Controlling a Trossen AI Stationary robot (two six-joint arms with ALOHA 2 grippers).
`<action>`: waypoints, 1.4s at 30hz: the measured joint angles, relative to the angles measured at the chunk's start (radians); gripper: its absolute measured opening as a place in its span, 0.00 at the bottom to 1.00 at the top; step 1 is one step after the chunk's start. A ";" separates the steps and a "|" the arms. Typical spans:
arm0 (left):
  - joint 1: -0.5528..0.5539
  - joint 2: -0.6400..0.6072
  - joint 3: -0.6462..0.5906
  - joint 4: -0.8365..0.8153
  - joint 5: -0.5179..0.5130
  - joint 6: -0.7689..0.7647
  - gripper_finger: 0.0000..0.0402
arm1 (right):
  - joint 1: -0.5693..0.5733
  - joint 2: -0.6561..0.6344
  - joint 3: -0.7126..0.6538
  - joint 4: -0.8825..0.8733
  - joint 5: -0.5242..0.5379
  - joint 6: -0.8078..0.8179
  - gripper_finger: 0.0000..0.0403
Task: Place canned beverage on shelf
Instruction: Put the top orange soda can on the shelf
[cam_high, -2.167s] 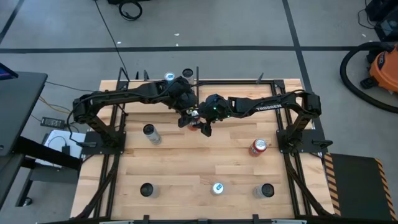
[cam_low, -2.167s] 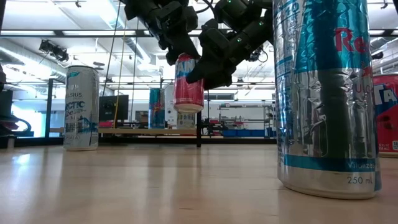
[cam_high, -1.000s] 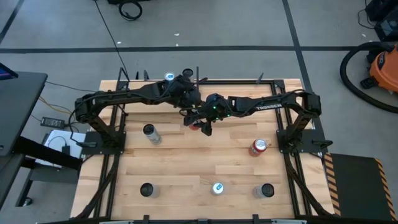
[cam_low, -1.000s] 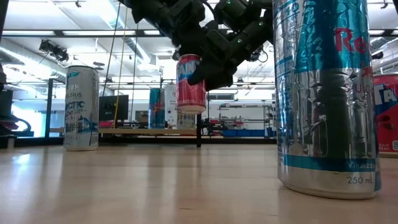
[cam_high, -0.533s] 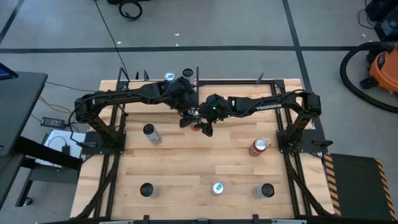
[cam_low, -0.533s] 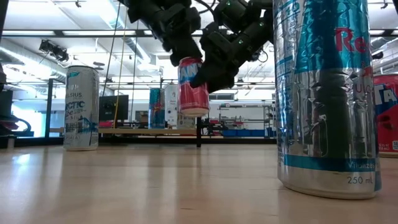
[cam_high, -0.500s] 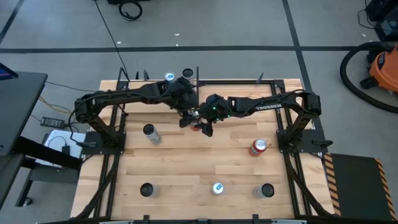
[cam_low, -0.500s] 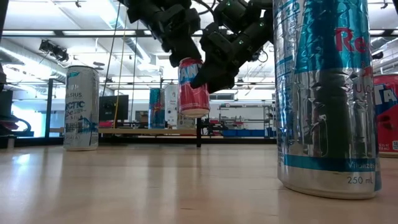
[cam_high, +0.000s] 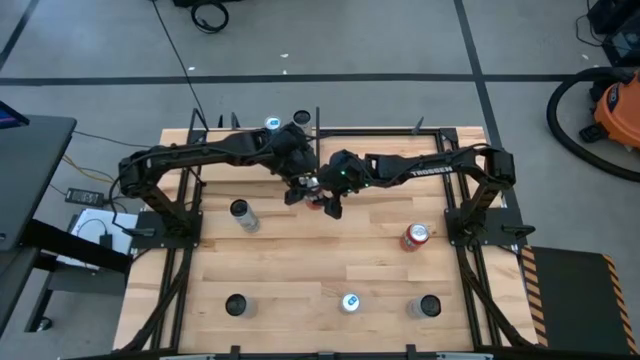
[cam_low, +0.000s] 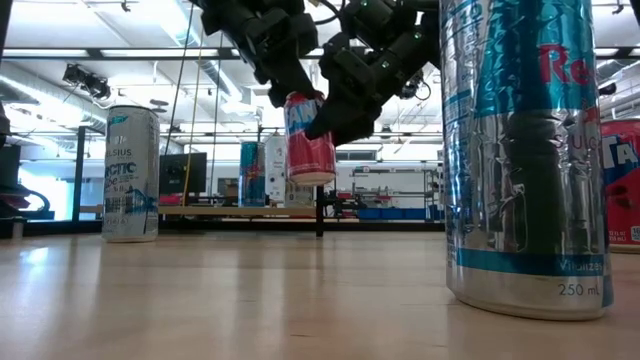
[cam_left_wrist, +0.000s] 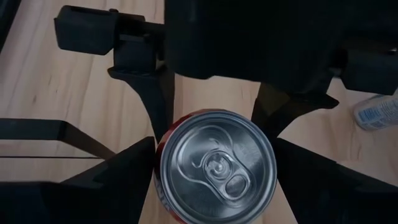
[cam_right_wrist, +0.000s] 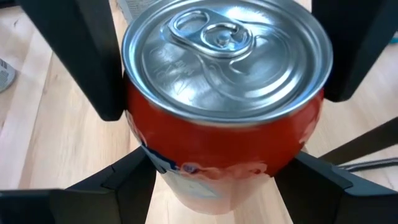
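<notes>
A red beverage can (cam_low: 310, 140) hangs upright in the air over the table's far middle, its silver top (cam_left_wrist: 217, 167) up. Both grippers are shut on it. My left gripper (cam_high: 300, 188) comes from the left, my right gripper (cam_high: 326, 200) from the right. Each wrist view shows the other arm's fingers beyond the can. The shelf (cam_low: 210, 210) stands at the far edge left of centre, and two cans (cam_low: 262, 172) stand on it. In the high view my left arm covers most of the shelf (cam_high: 248, 128). My left gripper pinches the can's upper wall just under the rim (cam_left_wrist: 159, 183) between its two fingers, on opposite sides. It comes slanting down from the far left. The can hangs upright below the fingers, clear of the table. My right gripper pinches the can's red side wall (cam_right_wrist: 149, 149) between its two fingers, on opposite sides, a little below the rim. It slants down from the table's right. Most of the can's body (cam_low: 312, 160) shows below the fingers.
Several other cans stand on the tabletop: a silver one (cam_high: 243, 215) at the left, a red one (cam_high: 415, 237) at the right and three along the near edge (cam_high: 348, 302). Black frame posts (cam_high: 318, 120) rise at the far edge.
My left gripper has tipped at the wrist while staying on the can's top. The can has stayed aloft between both grippers, nearly in the same place. Neither gripper's gap has changed.
</notes>
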 joint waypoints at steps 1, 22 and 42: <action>0.000 0.000 0.001 -0.007 0.001 -0.002 0.79 | 0.000 0.000 0.005 -0.006 0.000 -0.003 0.72; 0.036 0.004 -0.001 -0.022 0.005 -0.007 0.79 | 0.000 0.001 0.020 -0.030 0.033 -0.021 0.72; 0.037 0.014 -0.005 -0.084 0.015 0.027 0.79 | 0.001 0.001 0.020 -0.043 0.042 -0.014 0.70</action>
